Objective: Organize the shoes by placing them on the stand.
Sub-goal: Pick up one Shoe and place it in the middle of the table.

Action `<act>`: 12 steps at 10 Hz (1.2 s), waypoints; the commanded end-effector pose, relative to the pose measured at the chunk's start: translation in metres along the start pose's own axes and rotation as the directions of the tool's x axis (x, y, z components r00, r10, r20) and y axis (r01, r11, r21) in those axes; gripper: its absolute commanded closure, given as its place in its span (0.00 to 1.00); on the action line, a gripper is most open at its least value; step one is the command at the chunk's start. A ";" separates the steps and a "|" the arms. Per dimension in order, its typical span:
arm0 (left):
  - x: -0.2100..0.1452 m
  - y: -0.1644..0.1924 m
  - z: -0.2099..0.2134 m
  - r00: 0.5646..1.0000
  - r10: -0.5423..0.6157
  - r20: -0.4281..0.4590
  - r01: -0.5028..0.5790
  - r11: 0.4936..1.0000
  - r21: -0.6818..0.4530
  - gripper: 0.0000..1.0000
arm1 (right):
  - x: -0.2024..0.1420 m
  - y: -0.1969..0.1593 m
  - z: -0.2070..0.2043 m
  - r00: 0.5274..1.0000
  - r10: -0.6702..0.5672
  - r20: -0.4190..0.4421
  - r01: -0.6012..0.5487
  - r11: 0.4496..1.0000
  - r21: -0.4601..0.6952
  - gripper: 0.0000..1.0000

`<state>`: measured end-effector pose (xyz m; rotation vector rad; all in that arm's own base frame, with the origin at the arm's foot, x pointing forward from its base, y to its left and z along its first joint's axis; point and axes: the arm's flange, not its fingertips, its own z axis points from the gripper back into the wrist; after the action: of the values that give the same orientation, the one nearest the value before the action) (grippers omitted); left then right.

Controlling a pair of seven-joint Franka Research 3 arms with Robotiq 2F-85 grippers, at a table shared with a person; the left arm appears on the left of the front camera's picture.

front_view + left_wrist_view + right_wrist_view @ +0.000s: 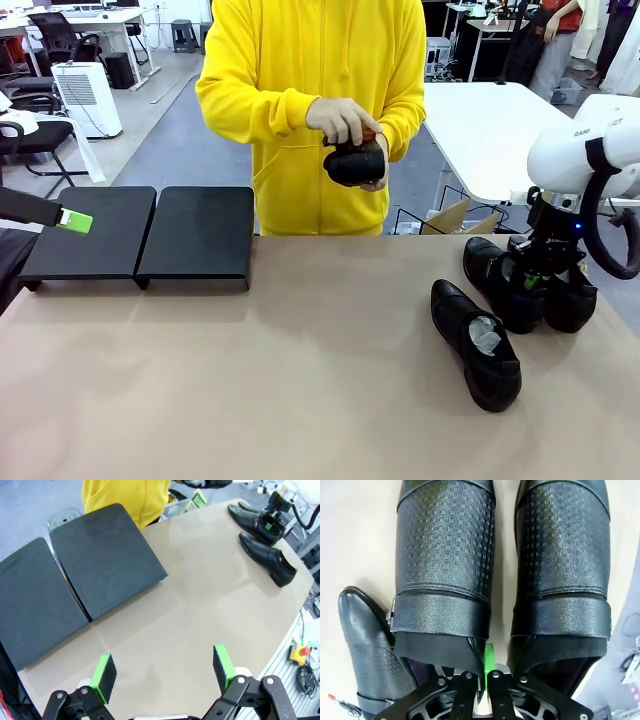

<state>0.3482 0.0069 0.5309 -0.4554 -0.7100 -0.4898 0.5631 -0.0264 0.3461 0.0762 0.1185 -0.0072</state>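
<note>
The stand [140, 235], two flat black panels side by side, lies at the table's far left and also appears under my left wrist camera as the stand [100, 560]. My left gripper [75, 221] hovers open by the stand's left end, its jaws wide over bare tabletop [165, 672]. Three black shoes sit at the right: one [478, 345] lies alone, two [500, 285] [572, 298] stand together. My right gripper [535, 275] reaches down between that pair, shut on the inner rim of the left shoe [445, 545], beside the other [565, 545]. A person holds a fourth shoe [355, 162].
The person in a yellow hoodie [310, 60] stands at the far edge, one hand [340, 118] working over the held shoe. A cardboard box [450, 215] and a white table [490, 120] lie beyond. The beige tabletop [280, 380] is bare in the middle.
</note>
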 end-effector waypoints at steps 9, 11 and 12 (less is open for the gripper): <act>-0.002 0.000 0.000 1.000 -0.007 0.007 0.008 1.000 -0.013 0.00 | -0.079 0.057 0.114 0.952 0.076 0.297 -0.083 0.997 0.010 1.00; -0.002 0.000 0.000 1.000 -0.007 0.007 0.008 1.000 -0.013 0.00 | -0.079 0.057 0.114 0.952 0.076 0.297 -0.083 0.997 0.010 1.00; -0.002 0.000 0.000 1.000 -0.007 0.007 0.008 1.000 -0.013 0.00 | -0.079 0.057 0.114 0.952 0.076 0.297 -0.083 0.997 0.010 1.00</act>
<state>0.3482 0.0069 0.5310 -0.4554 -0.7100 -0.4897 0.4918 0.0236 0.4624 0.1139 -0.1630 0.0541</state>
